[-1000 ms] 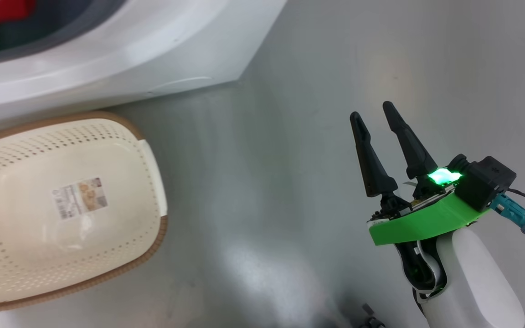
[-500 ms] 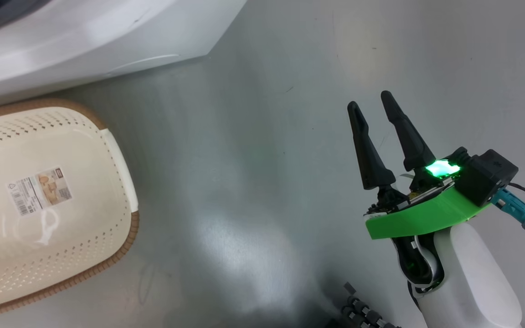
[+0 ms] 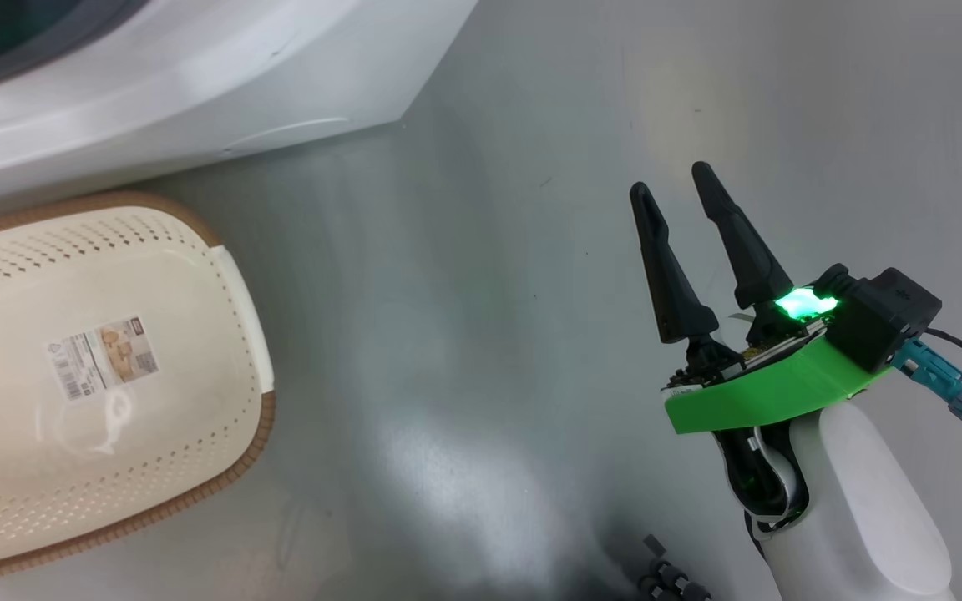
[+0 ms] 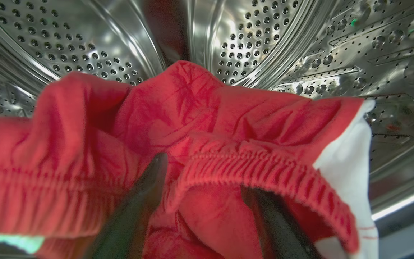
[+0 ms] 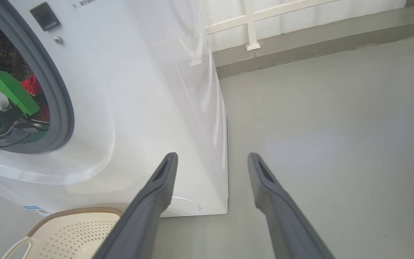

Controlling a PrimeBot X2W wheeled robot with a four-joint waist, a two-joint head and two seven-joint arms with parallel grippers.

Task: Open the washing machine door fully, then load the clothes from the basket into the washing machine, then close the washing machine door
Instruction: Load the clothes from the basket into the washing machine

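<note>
Setting: a laundry corner in a plain, utility-type room. Evidence: a white front-loading washing machine (image 5: 138, 90) stands directly on a smooth, glossy grey floor (image 5: 336, 144). Its perforated steel drum (image 4: 264, 36) is visible inside. A cream perforated basket (image 3: 222, 434) sits on the floor just in front of it. A grey skirting strip (image 5: 300, 46) and a white rail frame (image 5: 252, 25) run along the far wall.
</note>
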